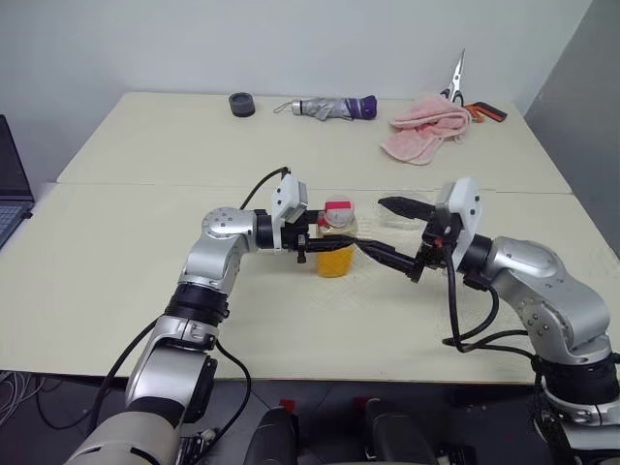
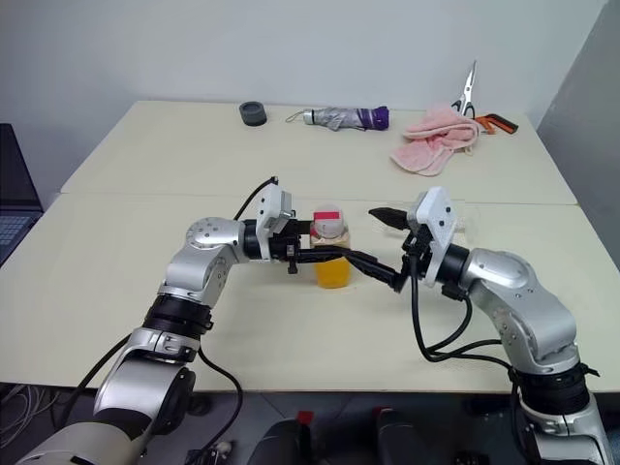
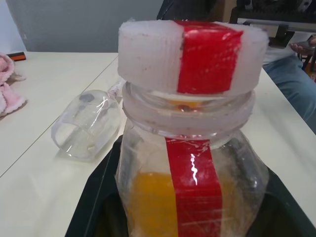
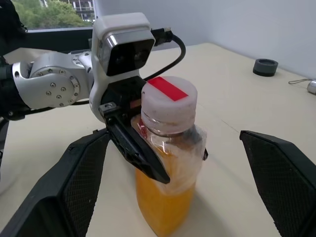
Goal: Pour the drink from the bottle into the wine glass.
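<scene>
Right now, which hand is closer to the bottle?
Left. The left hand is shut on the bottle, gripping it just below the cap. The right hand is open beside the bottle, its fingers spread just short of it.

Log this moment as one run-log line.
left gripper: shut on bottle | right gripper: open beside cap | wine glass: lying down

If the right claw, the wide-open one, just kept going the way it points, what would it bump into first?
Most likely the bottle: it stands just ahead of the right gripper's open fingers, already clamped by the left gripper. Depth is hard to judge.
</scene>
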